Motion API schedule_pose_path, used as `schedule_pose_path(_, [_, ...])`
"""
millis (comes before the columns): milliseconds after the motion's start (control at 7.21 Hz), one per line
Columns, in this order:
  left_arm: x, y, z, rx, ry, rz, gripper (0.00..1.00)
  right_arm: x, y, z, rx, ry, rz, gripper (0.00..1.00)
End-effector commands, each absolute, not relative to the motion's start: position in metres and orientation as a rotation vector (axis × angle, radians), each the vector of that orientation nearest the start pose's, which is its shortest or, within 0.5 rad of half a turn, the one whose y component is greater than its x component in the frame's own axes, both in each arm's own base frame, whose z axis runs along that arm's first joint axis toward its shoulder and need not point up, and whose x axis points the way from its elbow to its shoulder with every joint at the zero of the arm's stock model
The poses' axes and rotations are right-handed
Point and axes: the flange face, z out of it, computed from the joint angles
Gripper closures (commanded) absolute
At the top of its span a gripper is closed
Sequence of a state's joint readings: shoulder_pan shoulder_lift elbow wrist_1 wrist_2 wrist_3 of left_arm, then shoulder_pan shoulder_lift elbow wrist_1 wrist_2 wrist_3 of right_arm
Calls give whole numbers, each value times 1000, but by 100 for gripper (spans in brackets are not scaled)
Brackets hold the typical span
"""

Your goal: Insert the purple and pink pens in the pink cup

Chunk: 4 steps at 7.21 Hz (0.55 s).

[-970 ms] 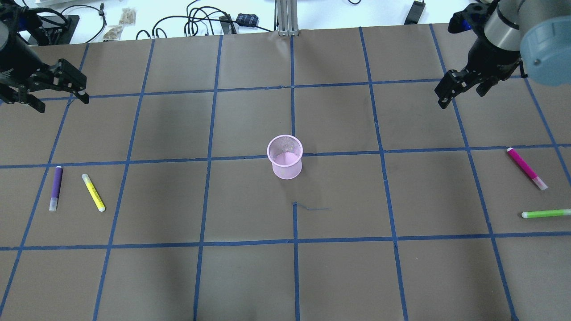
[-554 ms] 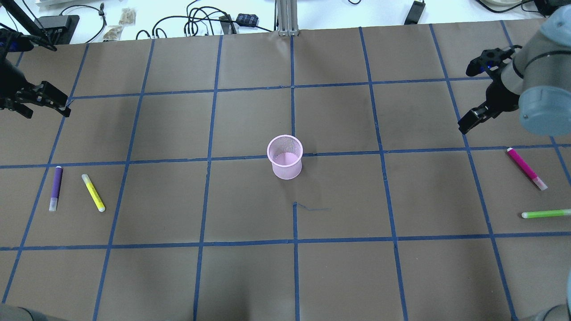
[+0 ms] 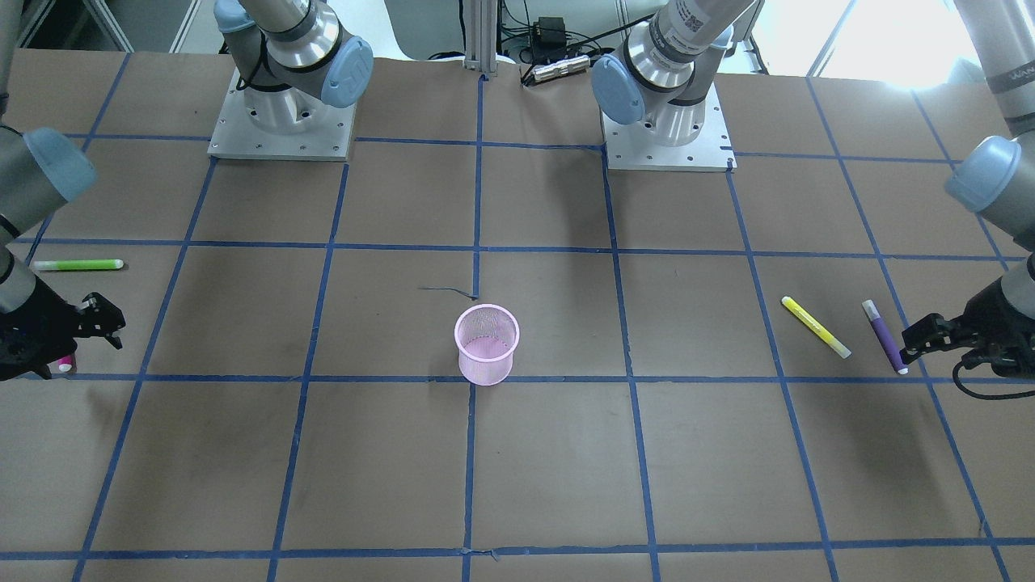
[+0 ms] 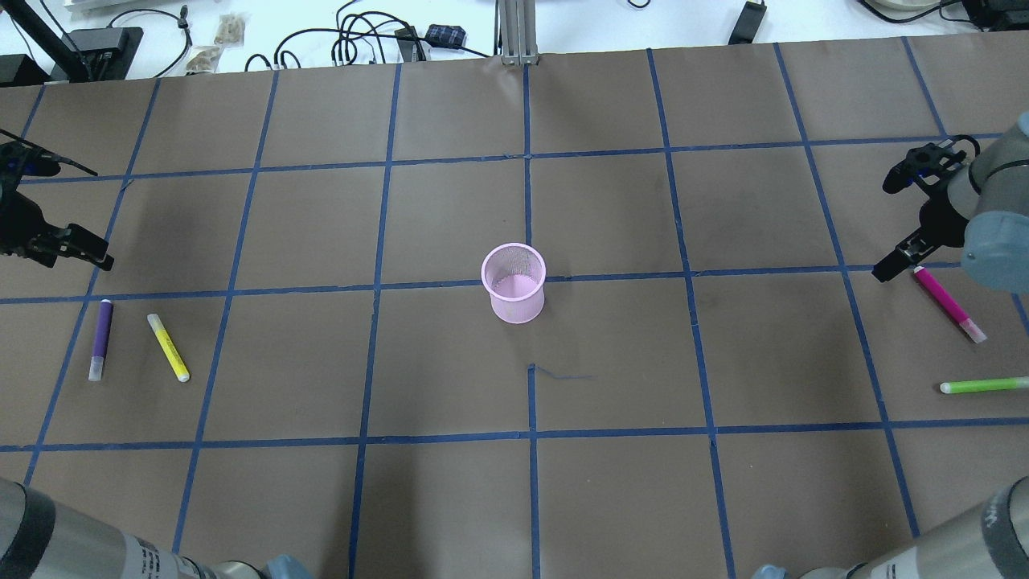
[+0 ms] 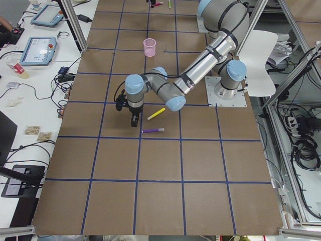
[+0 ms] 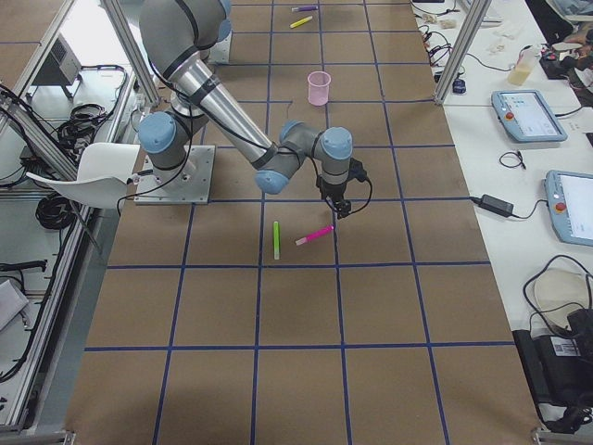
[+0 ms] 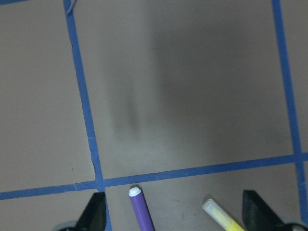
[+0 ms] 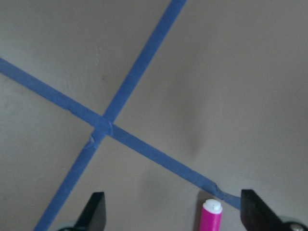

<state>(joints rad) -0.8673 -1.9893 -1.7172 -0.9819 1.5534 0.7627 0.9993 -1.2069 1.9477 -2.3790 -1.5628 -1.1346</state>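
Observation:
The pink mesh cup [image 4: 514, 283] stands upright at the table's middle, empty as far as I can see. The purple pen [image 4: 100, 339] lies at the left, and the left wrist view shows its white tip [image 7: 135, 192]. My left gripper [image 4: 68, 253] is open and empty just beyond that pen; its fingers [image 7: 94, 214] are still well above the table. The pink pen [image 4: 949, 304] lies at the right. My right gripper [image 4: 888, 265] is open and empty beside that pen's far end, which shows between the fingers in the right wrist view [image 8: 211, 216].
A yellow pen [image 4: 168, 347] lies just right of the purple one and shows in the left wrist view [image 7: 221, 216]. A green pen [image 4: 982, 386] lies nearer the robot than the pink pen. Blue tape lines grid the brown table. Cables lie beyond the far edge.
Both arms have swung in from the far corners towards the robot and come lower. The left gripper now hangs by the purple pen, the right by the pink pen. The pens and cup have not moved.

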Motion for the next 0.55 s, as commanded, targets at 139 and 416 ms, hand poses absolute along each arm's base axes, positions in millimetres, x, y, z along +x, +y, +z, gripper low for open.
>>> schedule_pose_path(139, [298, -528, 199, -156, 3184, 52, 7, -219, -523, 179, -878, 3043, -55, 0])
schedule_pose_path(416, [300, -531, 180, -182, 3186, 61, 7, -220, -523, 178, -885, 3042, -51, 13])
